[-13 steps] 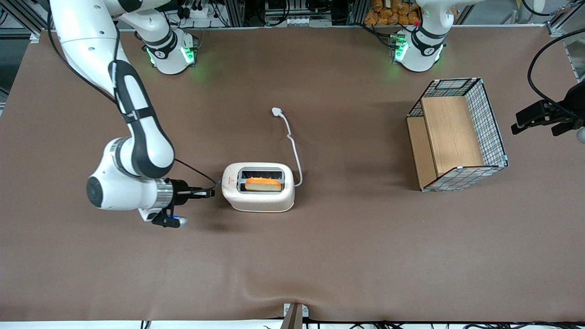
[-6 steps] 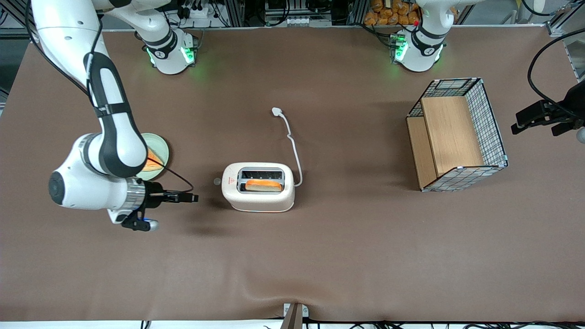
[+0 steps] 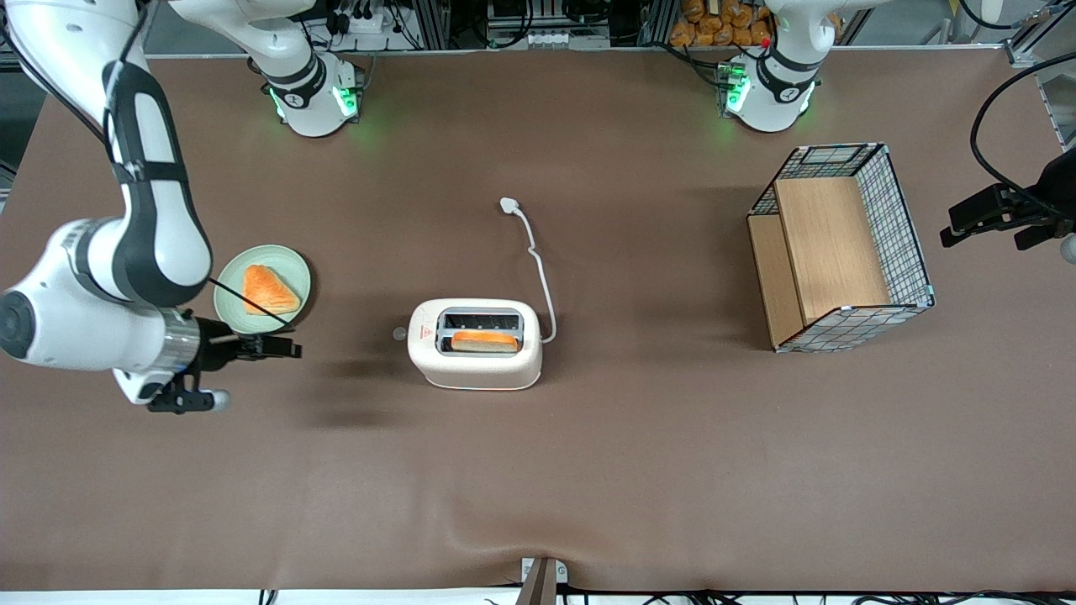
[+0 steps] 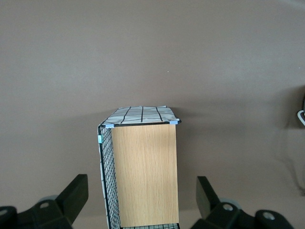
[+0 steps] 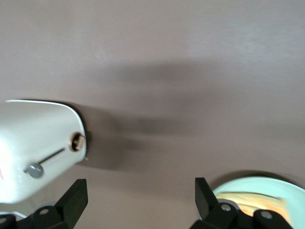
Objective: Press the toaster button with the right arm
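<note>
One pincer (image 3: 290, 346) – spread wide, tips in view | near plate (image 3: 290, 260) | toaster button (image 5: 34, 170) visible

Bare brown tabletop (image 3: 353, 395) lies between the slim black hand (image 3: 290, 347) and the small grey toaster button (image 3: 398, 334). A pale green plate (image 3: 298, 277) sits just beside the hand, farther from the front camera.

Overhead front view; wrist views low, near the table (image 3: 639, 470).

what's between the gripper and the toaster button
Only bare tablecloth lies between the gripper and the toaster button, as the front view shows.
</note>
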{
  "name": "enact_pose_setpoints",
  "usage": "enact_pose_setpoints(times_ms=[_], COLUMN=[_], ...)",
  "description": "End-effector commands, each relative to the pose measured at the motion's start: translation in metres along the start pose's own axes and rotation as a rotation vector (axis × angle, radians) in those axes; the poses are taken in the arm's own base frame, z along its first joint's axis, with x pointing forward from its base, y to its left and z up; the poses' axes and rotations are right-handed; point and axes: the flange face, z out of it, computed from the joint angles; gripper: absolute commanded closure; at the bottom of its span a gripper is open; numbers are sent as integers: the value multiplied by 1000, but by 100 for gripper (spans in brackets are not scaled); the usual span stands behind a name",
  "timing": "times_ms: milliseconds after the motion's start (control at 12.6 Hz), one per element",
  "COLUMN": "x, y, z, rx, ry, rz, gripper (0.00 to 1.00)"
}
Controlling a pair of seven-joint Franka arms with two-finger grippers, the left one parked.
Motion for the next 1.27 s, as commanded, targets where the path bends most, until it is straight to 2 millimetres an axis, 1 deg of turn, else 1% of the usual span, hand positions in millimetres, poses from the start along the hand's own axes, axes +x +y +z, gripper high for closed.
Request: enact_pose_setpoints(times_ms=[0,79,316,395,633,791,870,1028,1186], x=[-37,-45,-69,-79,-105,-121,-131,-148,-159], y=[18,22,21,26,30,25,29,20,12], z=[-26,-37,-72,-88,-130,-154,-168,-185,-202], rx=[-64,-87,-153,-165,-230,-228,-223,-220,-216], ry=[4,12,36,36,45,52,61,59,50], rz=[-30,-47,-84,-79,-85,-71,-45,-10,39], gripper=[0,0,0,0,0,0,0,0,0])
